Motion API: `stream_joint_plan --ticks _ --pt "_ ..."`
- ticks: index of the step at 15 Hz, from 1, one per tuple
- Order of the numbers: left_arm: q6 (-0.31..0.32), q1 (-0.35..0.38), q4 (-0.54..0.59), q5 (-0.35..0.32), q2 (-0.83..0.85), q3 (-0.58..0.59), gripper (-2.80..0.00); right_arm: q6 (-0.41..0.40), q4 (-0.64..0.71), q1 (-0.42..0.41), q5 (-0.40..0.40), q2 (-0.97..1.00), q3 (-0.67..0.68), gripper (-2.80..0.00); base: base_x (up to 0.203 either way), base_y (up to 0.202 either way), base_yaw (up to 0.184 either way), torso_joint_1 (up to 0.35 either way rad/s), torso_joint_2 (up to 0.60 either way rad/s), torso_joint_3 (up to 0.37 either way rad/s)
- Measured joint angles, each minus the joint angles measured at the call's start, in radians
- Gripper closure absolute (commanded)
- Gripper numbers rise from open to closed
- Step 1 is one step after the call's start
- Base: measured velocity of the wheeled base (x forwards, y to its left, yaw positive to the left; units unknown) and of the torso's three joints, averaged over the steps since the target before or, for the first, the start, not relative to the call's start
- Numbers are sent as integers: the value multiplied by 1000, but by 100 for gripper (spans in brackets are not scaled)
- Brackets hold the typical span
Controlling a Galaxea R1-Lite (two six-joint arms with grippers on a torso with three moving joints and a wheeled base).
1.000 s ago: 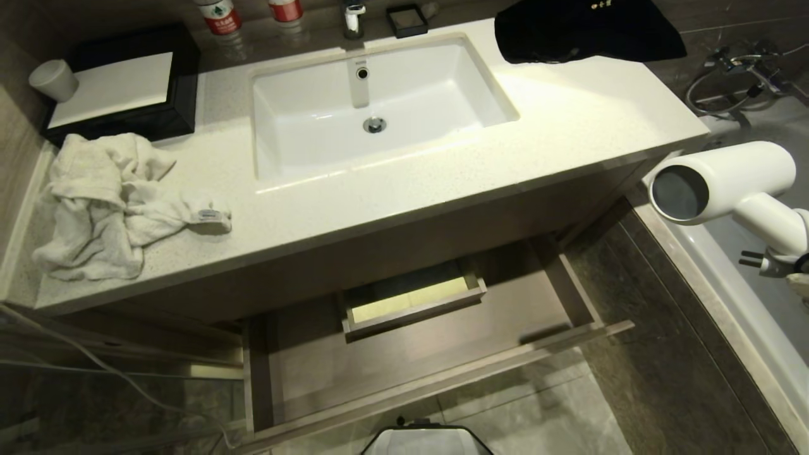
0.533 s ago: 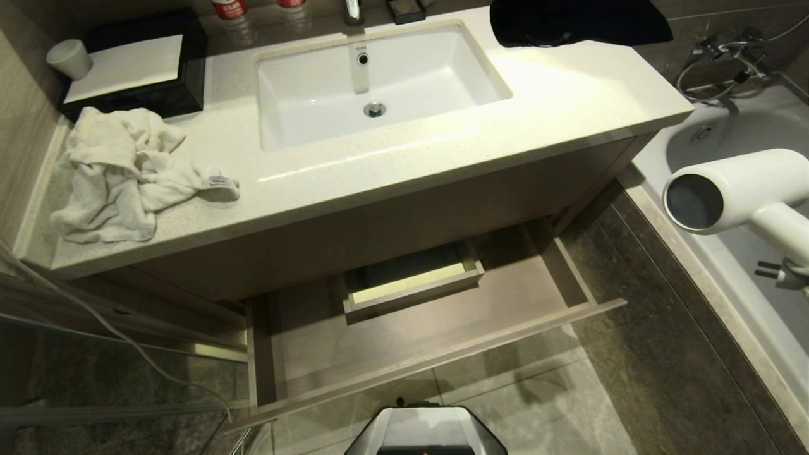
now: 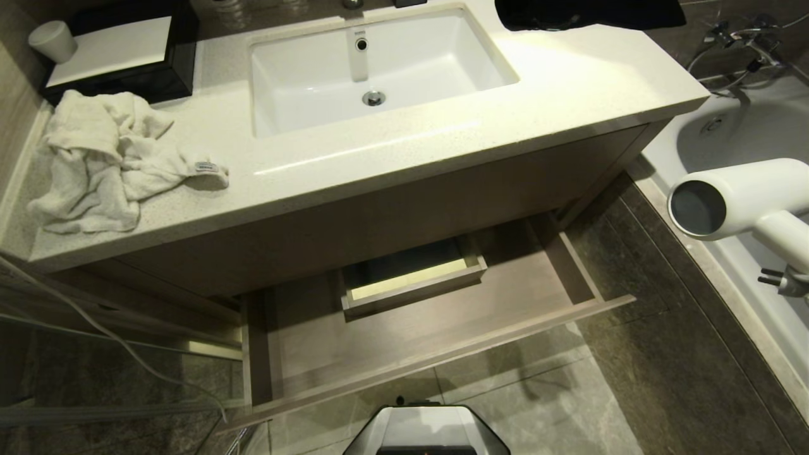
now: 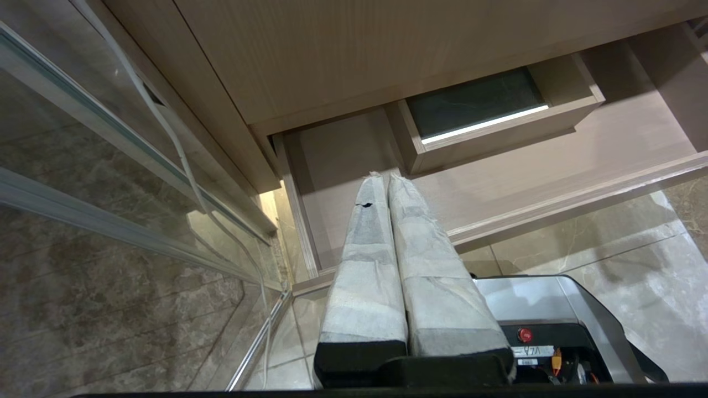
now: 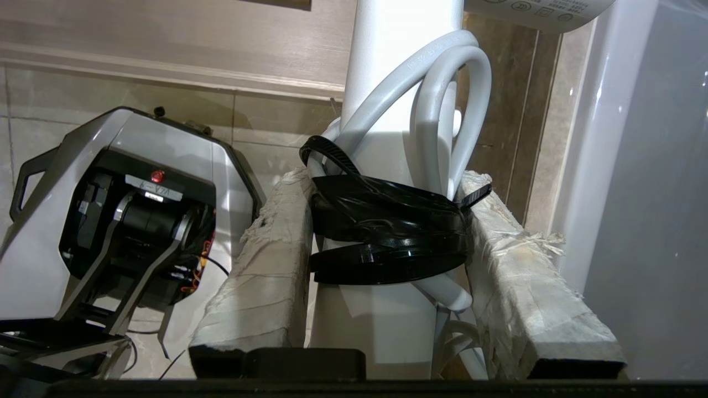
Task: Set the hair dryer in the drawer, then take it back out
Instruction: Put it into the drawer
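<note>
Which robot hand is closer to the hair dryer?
The right. The right gripper is clamped on the handle of the hair dryer, beside the bathtub. The left gripper hangs shut over the left end of the open drawer, well away from it.

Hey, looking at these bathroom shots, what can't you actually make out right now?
- Right gripper: outside the head view's right edge.
- Hair dryer: handle's lower end cut off there; barrel cropped in the right wrist view.
- Drawer: back part hidden under the countertop.
- Faucet: beyond the head view's top edge.
</note>
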Motion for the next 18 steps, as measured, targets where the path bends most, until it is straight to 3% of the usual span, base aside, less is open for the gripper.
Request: stream_joint_plan --ticks 18 --pt "0 0 -1 0 0 0 0 3 -44 1 0 3 56 0 0 0 0 -202 368 168"
